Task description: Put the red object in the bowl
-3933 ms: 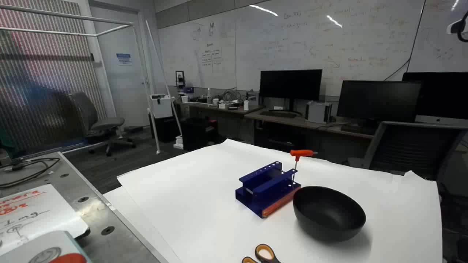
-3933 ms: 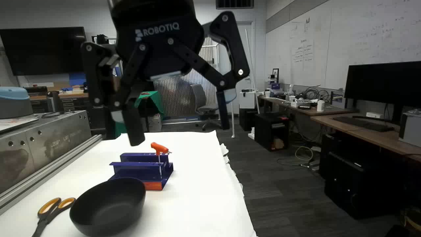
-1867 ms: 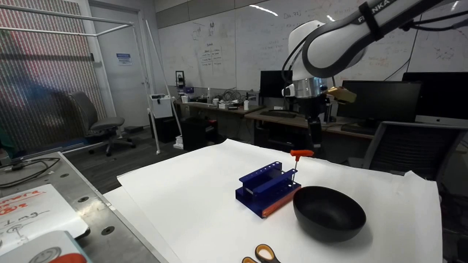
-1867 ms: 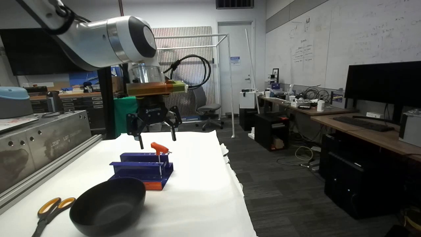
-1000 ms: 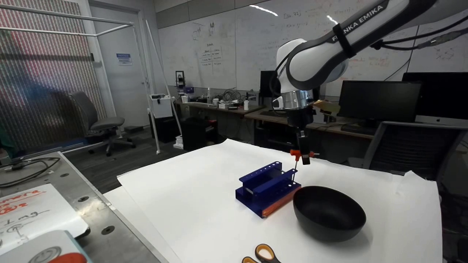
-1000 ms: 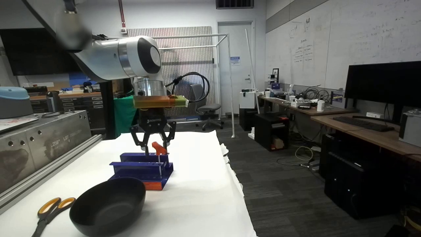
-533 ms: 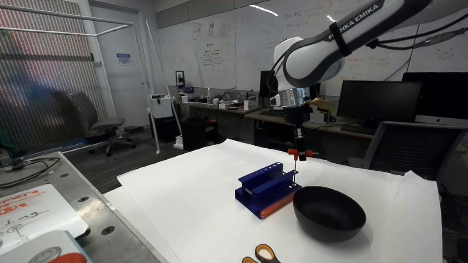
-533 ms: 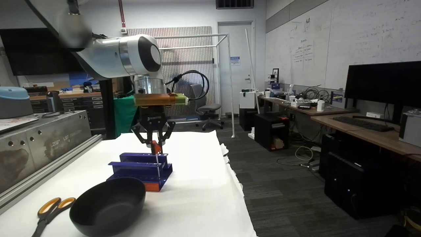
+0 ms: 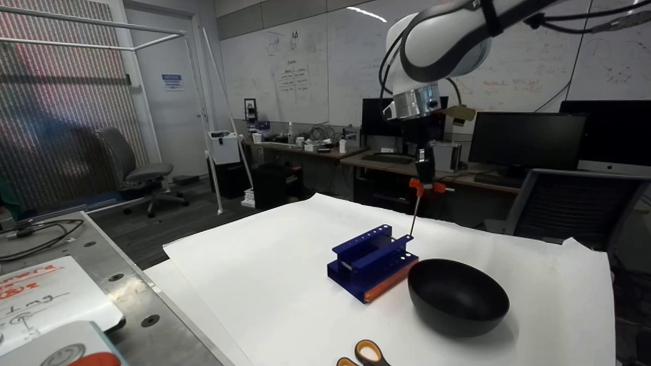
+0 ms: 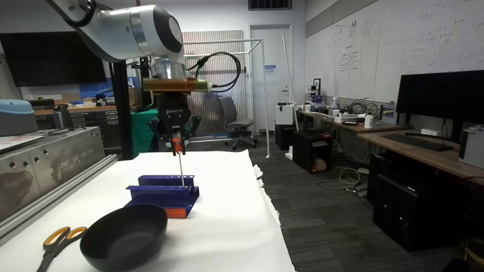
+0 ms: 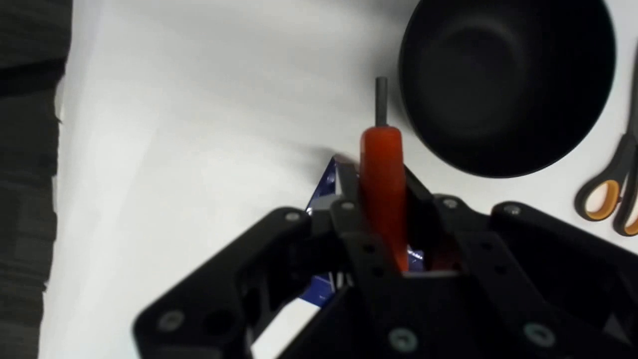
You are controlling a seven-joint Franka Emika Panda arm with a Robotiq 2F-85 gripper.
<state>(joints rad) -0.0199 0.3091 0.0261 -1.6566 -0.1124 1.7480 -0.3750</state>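
The red object, a red-orange T-handle with a thin dark stem, hangs from my gripper (image 10: 179, 152), which is shut on its red handle (image 9: 416, 186). In the wrist view the handle (image 11: 383, 164) is squeezed between both fingers, with a short dark rod sticking out of its end. The stem (image 10: 181, 168) slants down to the near rail of the blue block; whether its tip is still inside the hole I cannot tell. The black bowl (image 9: 441, 319) stands on the white sheet beside the block, with nothing visible inside. In the wrist view the bowl (image 11: 498, 159) lies ahead and right of the fingers.
A blue ridged block (image 9: 376, 274) with an orange strip along one side sits under the gripper. Scissors (image 10: 60, 241) with orange loops lie near the bowl. A metal bench (image 10: 56, 166) borders the white-covered table, and a chair (image 9: 580, 213) stands behind it.
Over the last second my gripper has shut on the red handle and risen with it. The stem has come up out of the block's base; the block shifted slightly and returned.
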